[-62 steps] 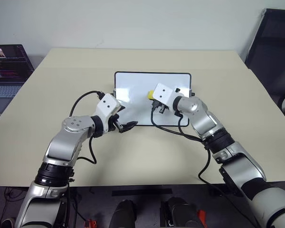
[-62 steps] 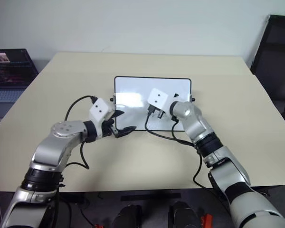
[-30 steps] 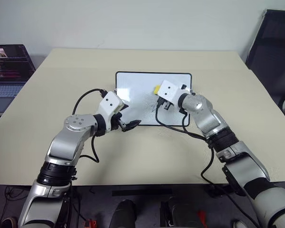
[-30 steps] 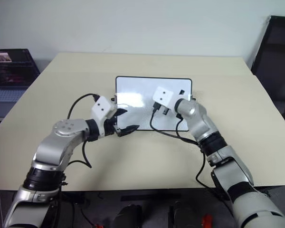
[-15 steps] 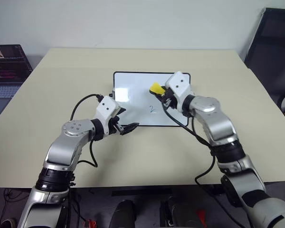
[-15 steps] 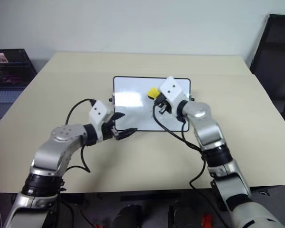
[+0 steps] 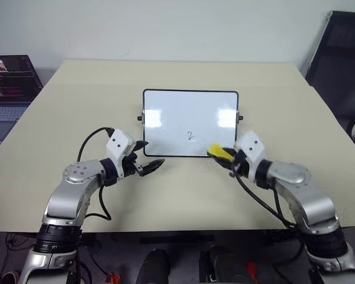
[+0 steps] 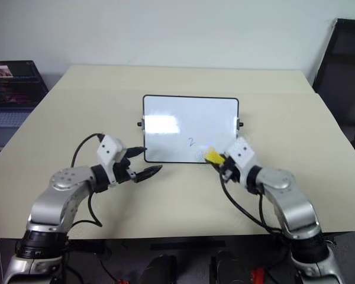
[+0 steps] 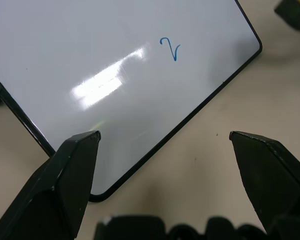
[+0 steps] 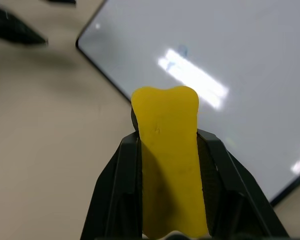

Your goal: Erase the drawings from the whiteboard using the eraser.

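One drawing (image 7: 190,136) on whiteboard (image 7: 165,103) — right claw (image 7: 220,153) clamps one eraser (image 7: 218,152); left claw (image 7: 147,167) spread, empty.

one whiteboard (image 7: 189,112) on the desk (image 7: 77,106), just one drawing on it, a "2" (image 7: 190,136), one yellow eraser (image 7: 220,152), two pincers, left (image 7: 151,166) and right (image 7: 223,157), one laptop (image 7: 9,89) at 9 o'clock

The whiteboard (image 7: 189,112) is glossy white inside a thin black frame, lying on a plain beige table (image 7: 165,201). Its one mark, a "2" (image 9: 170,49), is blue. The eraser (image 10: 169,150) is solid yellow, set between black fingers (image 10: 117,190). The left gripper (image 9: 165,185) is black too.
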You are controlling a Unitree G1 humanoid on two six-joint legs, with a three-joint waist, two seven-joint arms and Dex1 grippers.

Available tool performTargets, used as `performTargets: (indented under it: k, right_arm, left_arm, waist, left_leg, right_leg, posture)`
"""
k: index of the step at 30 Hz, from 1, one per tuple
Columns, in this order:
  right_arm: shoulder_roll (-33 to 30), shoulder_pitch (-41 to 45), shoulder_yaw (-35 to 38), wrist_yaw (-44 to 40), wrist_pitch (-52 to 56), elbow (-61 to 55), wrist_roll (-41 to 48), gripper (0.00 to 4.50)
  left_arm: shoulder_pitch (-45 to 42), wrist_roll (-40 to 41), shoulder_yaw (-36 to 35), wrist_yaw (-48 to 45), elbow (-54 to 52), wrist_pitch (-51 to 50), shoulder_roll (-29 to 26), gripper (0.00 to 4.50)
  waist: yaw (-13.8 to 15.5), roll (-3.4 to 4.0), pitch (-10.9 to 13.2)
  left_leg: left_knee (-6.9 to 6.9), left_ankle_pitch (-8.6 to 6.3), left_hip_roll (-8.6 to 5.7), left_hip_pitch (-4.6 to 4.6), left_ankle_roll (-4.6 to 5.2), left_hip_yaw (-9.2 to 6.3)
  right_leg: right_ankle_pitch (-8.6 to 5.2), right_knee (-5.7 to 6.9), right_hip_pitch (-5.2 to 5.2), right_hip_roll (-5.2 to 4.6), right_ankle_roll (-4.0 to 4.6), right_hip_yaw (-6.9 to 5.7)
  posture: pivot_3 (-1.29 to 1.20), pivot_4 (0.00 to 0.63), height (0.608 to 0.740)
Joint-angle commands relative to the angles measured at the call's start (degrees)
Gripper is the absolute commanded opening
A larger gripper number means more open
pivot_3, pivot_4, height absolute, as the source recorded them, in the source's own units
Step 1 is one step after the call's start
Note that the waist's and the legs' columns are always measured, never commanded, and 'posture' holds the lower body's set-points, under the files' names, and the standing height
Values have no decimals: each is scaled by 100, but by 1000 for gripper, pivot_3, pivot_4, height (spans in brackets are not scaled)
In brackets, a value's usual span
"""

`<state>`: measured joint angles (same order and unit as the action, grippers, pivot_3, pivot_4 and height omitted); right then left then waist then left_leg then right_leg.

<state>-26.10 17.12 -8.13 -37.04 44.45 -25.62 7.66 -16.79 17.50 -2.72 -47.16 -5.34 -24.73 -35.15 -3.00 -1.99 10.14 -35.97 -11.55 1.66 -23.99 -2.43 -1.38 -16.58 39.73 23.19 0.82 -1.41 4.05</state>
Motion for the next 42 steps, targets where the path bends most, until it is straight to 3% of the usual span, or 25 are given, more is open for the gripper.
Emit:
performTargets:
  k: [1,5,14,20,29,36,42]
  right_arm:
    - [1,57,-15,80,0,-380,109,1101]
    - [205,368,-157,249,-32,-247,90,1101]
    - [770,2241,-1157,839,-1192,2064,-1099,1101]
    - [998,2801,-1437,869,-1823,3373,-1535,1101]
    - [687,2607,-1966,257,-2062,3605,-2084,1101]
    - [913,3019,-1536,1103,-2504,4238,-2366,1101]
    - [848,2994,-1547,614,-2360,4299,-2249,1101]
  left_arm:
    - [-2,82,-163,-62,-87,198,-63,4500]
    - [-35,96,-151,-81,-57,260,-58,4500]
    - [-238,-139,118,-235,179,306,-187,4500]
    - [-381,-195,245,-319,172,256,-193,4500]
    - [-406,-173,291,-278,-108,20,-184,4500]
    - [-490,-156,340,-261,-195,-119,-141,4500]
    - [-502,-125,376,-218,-290,-212,-92,4500]
  waist:
    - [-17,0,0]
    - [-18,0,0]
    - [-8,-2,0]
    - [8,-2,0]
    - [-9,-3,-1]
    - [-19,-3,-1]
    - [-13,-3,-1]
  left_leg:
    - [-1,0,0,0,0,0]
    - [-2,0,0,1,0,-2]
    - [1,0,-3,2,0,0]
    - [2,-1,-5,-12,1,-3]
    - [1,-1,-3,-12,1,-6]
    - [-7,0,-3,1,1,-3]
    - [-10,4,-4,7,3,-2]
  right_leg:
    - [0,0,0,0,0,0]
    - [-1,0,-1,5,-2,-2]
    - [2,1,0,9,3,-3]
    - [15,-20,0,5,21,-10]
    - [17,-14,1,5,24,-11]
    - [12,11,-1,6,15,-5]
    - [11,16,-4,7,14,-4]
  posture:
    - [0,150,740]
    - [0,150,740]
    - [0,150,740]
    - [0,150,740]
    - [0,150,740]
    - [0,150,740]
    - [0,150,740]
